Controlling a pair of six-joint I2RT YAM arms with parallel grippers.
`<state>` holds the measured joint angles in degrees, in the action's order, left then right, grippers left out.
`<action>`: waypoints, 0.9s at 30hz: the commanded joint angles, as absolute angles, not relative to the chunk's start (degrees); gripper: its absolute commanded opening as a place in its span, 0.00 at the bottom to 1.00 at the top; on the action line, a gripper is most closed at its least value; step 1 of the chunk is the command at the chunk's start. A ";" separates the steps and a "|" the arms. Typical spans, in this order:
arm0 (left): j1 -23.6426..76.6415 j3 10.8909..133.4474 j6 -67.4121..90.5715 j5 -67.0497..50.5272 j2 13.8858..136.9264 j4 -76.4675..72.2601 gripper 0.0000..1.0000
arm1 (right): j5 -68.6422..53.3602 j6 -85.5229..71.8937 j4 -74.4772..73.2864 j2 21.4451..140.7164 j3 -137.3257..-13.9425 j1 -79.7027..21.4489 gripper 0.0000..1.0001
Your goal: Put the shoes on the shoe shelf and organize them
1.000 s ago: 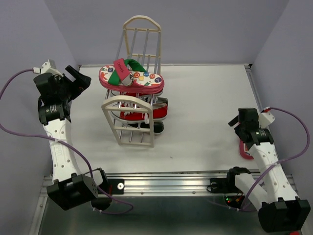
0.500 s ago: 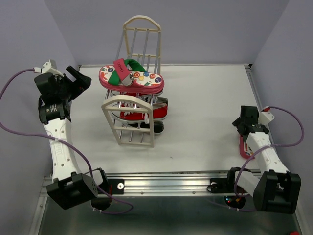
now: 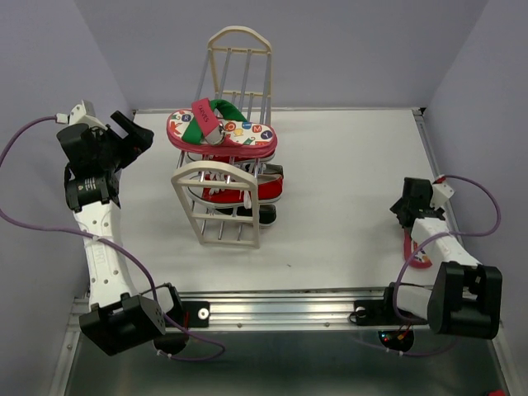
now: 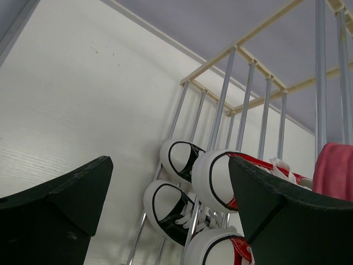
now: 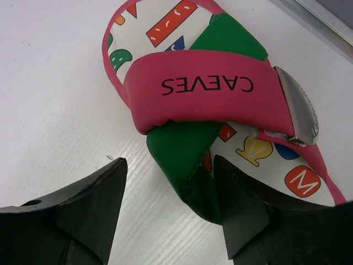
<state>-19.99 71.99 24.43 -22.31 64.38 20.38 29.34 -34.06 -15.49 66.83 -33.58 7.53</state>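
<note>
Left gripper (image 3: 125,134) hangs raised near the far left corner of the white worktop (image 3: 346,165), aimed toward the rack. Its jaws are spread wide with nothing held (only air between the dark fingers (image 4: 60,204) in the wrist view).

Cream arched shoe shelf with grey metal rods (image 3: 214,166) stands upright a little left of the worktop's middle, its length running from near edge to far edge. One pink-red flip-flop with dotted footbed and green strap (image 3: 247,132) lies on the top tier. Its long axis runs left-right across the rods, and the strap sits closer to its left end. On the tier below are the red canvas sneakers with white toes (image 3: 247,190), and on the lowest the black canvas sneakers with white toes (image 3: 266,214). Both pairs also lie across the rods, toe caps facing the left edge (seen head-on from the left wrist).

Second pink-red flip-flop (image 5: 204,88) lies flat on the worktop close to the right edge, toward the near right corner. From the top it is mostly hidden under the right arm, so its heading is unreadable there. In the wrist view its long axis runs diagonally from upper left to lower right. A pink band printed CAEVES crosses a green one, with a silver buckle (image 5: 298,110) at the band's right end. Right gripper (image 5: 168,161) sits low over it, jaws wide apart, straddling the green band's lower end. One fingertip is over bare worktop, the other over the sole. It grips nothing, and contact cannot be told.
</note>
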 commanded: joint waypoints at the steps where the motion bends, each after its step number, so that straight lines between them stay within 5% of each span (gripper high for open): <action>1: -20.30 72.42 23.29 -22.24 62.31 18.11 0.99 | 30.06 -31.99 -10.73 67.67 -34.72 8.00 0.64; 13: -20.30 72.51 22.94 -21.71 61.17 18.28 0.99 | 30.76 -27.60 -10.02 67.24 -35.42 8.00 0.11; 14: -20.30 72.42 22.94 -21.62 61.17 18.28 0.99 | 29.98 -26.64 -9.58 66.98 -35.42 8.00 0.01; 27: -20.30 72.07 23.20 -22.50 60.47 17.84 0.99 | 10.48 -12.05 -0.70 59.59 -43.50 8.00 0.01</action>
<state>-19.99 71.99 24.23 -22.06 62.33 20.36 17.43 -18.04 -10.66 62.57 -36.51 7.81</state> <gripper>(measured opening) 0.989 0.056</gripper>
